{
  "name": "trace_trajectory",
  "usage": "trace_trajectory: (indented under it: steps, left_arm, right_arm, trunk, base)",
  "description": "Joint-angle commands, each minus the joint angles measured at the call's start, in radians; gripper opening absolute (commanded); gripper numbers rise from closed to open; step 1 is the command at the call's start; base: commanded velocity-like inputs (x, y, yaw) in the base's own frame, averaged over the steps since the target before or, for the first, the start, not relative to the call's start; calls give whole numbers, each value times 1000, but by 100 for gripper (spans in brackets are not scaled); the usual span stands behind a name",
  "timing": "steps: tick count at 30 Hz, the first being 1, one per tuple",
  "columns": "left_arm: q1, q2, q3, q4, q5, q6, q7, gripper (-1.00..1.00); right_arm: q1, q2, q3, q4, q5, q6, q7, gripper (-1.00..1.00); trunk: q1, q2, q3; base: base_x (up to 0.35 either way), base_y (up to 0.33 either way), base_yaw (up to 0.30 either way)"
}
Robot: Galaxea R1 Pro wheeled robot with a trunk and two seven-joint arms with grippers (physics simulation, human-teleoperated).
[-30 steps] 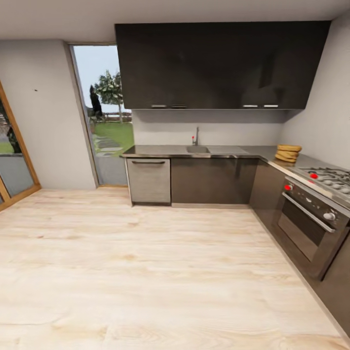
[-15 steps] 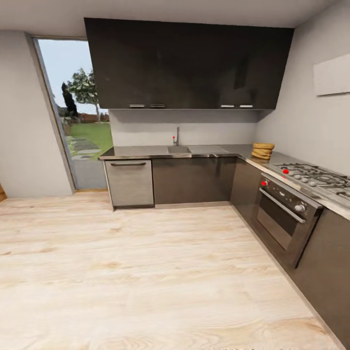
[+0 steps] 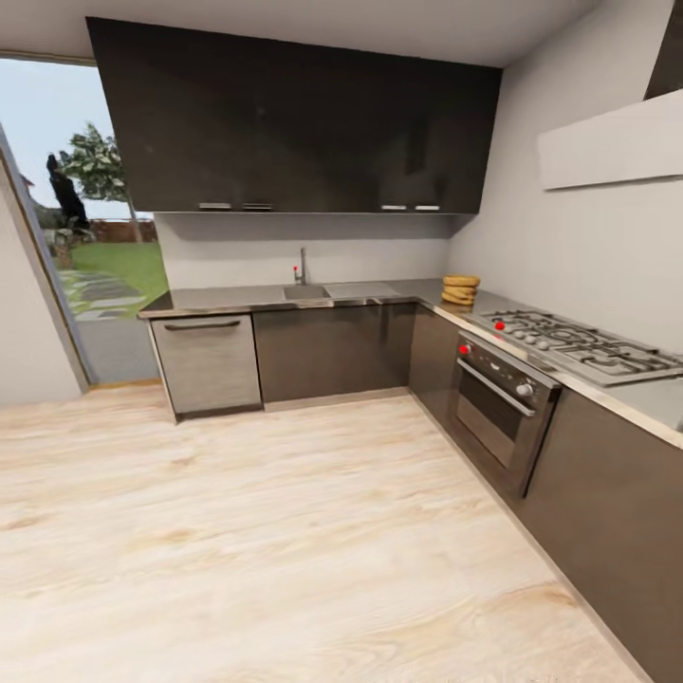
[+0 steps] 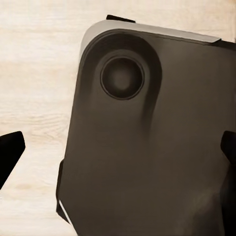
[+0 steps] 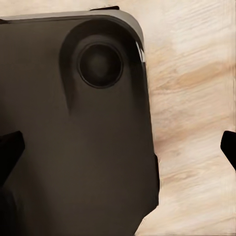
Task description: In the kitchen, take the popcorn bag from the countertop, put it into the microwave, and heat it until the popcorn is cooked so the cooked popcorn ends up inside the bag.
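The popcorn bag point(image 3: 461, 289), a squat mustard-tan sack with horizontal creases, stands on the grey countertop point(image 3: 237, 299) at the far corner, just beyond the gas hob. The microwave is out of view. In the left wrist view my left gripper point(image 4: 118, 152) is open, its dark fingertips point(image 4: 10, 152) far apart over my own dark base point(image 4: 147, 147) and the wood floor. In the right wrist view my right gripper point(image 5: 118, 150) is open too, with nothing between its fingertips point(image 5: 228, 147).
A steel gas hob point(image 3: 579, 343) and a dark oven point(image 3: 495, 406) line the right-hand counter under a flat white hood point(image 3: 612, 142). A sink point(image 3: 305, 291) and a steel dishwasher front point(image 3: 207, 362) are at the back. Light wood floor point(image 3: 285, 531) stretches ahead.
The whole head view has swung to the right: cabinets, sink and bag slid leftward in the picture, while the hob, oven and hood came further into view. Nothing in the room moved.
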Motion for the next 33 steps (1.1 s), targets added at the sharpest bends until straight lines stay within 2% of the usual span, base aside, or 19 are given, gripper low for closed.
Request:
trace_trajectory:
  steps: [1, 7, 33]
  left_arm:
    - [0, 1, 0, -1, 19, -2, 2, 100]
    - [0, 5, -2, -1, 32, -4, 2, 100]
    - [0, 1, -2, -3, 32, -3, 1, 100]
  right_arm:
    - [-1, 0, -8, 0, -10, -7, -8, 100]
    - [0, -4, -11, 0, -12, -17, -14, 100]
    - [0, -3, -9, -1, -12, -24, -12, 100]
  trunk:
    - [0, 0, -1]
    - [0, 0, -1]
    - [0, 0, -1]
  base:
    - [0, 0, -296]
    - [0, 0, -296]
    - [0, 0, -296]
